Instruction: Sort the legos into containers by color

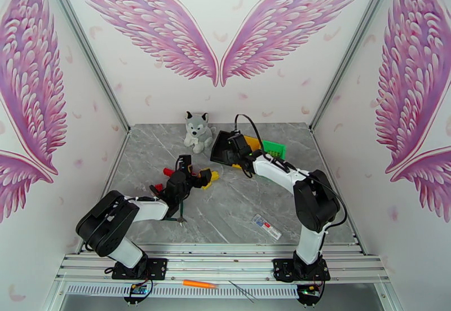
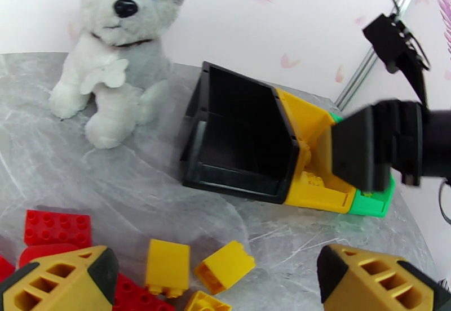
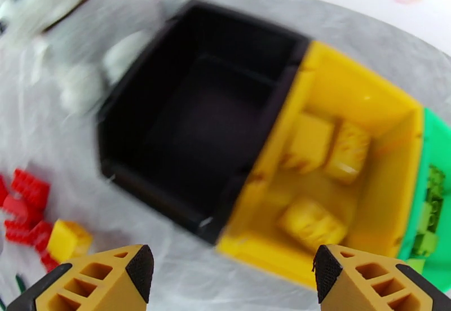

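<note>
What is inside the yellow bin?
Three yellow legos lie loose in the yellow bin. Its near wall hides a strip of floor behind it.

Grey marbled table (image 1: 237,210), and here's the lay of it: a plush husky (image 2: 113,53) sits upright at the back. Just to its right the black bin (image 2: 237,137), yellow bin (image 2: 301,120) and green bin (image 2: 372,204) are pressed side by side. Loose red bricks (image 2: 56,227) and yellow bricks (image 2: 166,264) are scattered left of centre. A small flat packet (image 1: 266,227) lies alone near the front right.
</note>
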Tool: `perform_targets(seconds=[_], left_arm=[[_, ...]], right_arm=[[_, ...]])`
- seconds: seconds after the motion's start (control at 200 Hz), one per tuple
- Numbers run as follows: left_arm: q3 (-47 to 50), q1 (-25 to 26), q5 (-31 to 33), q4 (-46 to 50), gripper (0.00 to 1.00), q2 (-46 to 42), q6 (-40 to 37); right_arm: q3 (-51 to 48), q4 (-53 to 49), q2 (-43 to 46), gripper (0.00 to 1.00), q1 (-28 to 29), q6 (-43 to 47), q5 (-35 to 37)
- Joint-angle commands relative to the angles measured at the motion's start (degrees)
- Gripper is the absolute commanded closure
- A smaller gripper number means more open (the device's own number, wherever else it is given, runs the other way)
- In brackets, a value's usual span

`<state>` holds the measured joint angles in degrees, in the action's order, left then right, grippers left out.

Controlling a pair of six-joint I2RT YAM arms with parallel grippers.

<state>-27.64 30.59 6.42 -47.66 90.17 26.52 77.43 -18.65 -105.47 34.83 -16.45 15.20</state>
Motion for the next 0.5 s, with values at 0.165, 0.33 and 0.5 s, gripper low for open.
perform_targets(seconds=[0.165,0.33,0.5], left_arm=[[6.0,-7.2,-3.5,-2.7,0.01,-3.7,4.4],[7.2,-8.9,-3.9,-3.3,0.01,-4.0,4.9],[8.1,-9.8,-4.8,-4.4,0.01,-4.0,5.5]], right_arm=[[-5.6,3.5,-0.8,0.15,8.9,0.9,-3.5],[-7.8,5.5,-2.5,0.11,12.6,2.3,-6.9],[-6.7,5.1,-6.4,0.11,14.8,3.4,-7.6]])
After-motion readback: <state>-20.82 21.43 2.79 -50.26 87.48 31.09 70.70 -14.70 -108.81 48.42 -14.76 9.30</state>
